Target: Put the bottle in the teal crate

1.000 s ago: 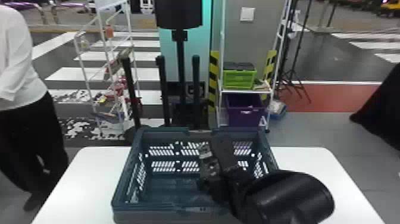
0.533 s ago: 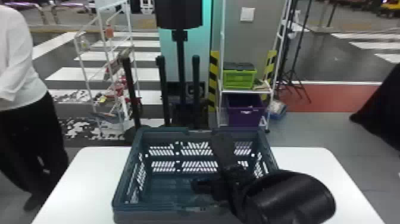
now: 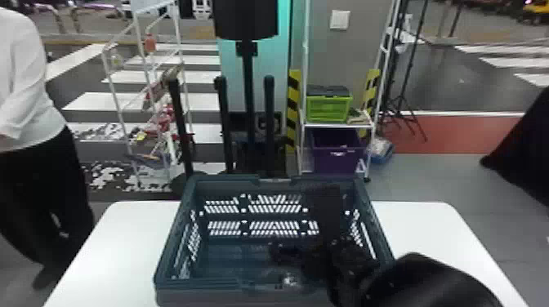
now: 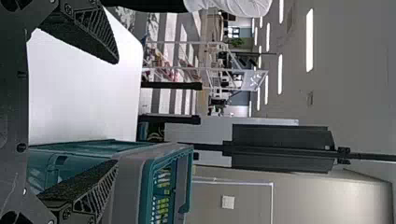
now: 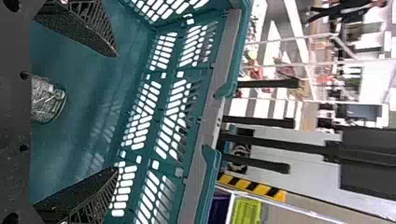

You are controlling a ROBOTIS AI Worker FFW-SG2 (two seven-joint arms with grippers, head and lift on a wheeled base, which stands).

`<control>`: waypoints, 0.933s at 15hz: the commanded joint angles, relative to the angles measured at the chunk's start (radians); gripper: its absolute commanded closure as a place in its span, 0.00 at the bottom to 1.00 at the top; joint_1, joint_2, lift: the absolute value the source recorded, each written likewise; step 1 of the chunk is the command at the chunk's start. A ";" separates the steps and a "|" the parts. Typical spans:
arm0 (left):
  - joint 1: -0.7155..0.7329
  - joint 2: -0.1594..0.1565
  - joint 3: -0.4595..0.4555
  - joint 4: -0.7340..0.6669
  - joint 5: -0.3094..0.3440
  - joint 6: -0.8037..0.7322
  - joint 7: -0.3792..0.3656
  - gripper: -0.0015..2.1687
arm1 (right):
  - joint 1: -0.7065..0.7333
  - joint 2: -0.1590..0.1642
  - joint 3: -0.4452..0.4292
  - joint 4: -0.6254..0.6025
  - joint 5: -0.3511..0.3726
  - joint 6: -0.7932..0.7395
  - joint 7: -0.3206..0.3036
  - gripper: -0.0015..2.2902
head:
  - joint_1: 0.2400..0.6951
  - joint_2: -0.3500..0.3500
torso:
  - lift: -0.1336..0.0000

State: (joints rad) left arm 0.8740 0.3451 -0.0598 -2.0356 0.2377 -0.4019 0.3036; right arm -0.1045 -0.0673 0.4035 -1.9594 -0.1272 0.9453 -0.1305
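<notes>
My right gripper (image 3: 304,245) is low inside the teal crate (image 3: 188,285), toward its right side. A clear bottle (image 3: 290,279) shows in part beneath it, near the crate's front wall. In the right wrist view the gripper (image 5: 116,112) stands open, its fingers wide apart with nothing between the tips. The bottle (image 5: 49,100) is inside the crate (image 5: 93,140), partly hidden behind the gripper's body; whether it lies flat I cannot tell. My left gripper (image 4: 116,112) is open and empty at the crate's left, one finger overlapping the crate (image 4: 130,182) in view.
The crate stands on a white table (image 3: 122,228), with bare tabletop on both sides. Behind are a black stand (image 3: 247,81), a wire rack (image 3: 143,81), and a shelf holding a green crate (image 3: 329,108) and a purple bin (image 3: 337,153).
A second ago the bottle was between my right gripper's fingers above the crate floor. The fingers have since opened, and the bottle now sits lower, toward the crate's front, apart from the fingertips.
</notes>
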 commanded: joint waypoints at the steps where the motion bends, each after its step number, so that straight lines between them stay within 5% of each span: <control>1: 0.000 0.000 0.000 -0.002 0.000 -0.001 0.000 0.06 | 0.103 -0.043 -0.029 -0.098 0.009 -0.081 0.000 0.01 | 0.57 0.50 | 1.00; 5: -0.012 0.002 0.000 -0.003 0.000 0.015 -0.011 0.06 | 0.309 -0.109 -0.089 -0.223 0.011 -0.299 0.000 0.03 | 0.57 0.50 | 1.00; 14: -0.032 0.008 -0.012 -0.005 0.000 0.033 -0.011 0.06 | 0.715 -0.108 -0.195 -0.234 0.012 -0.967 -0.001 0.05 | 0.57 0.50 | 1.00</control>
State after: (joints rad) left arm 0.8422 0.3528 -0.0708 -2.0406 0.2390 -0.3676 0.2930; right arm 0.5625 -0.1786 0.2195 -2.2011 -0.1148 0.0626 -0.1314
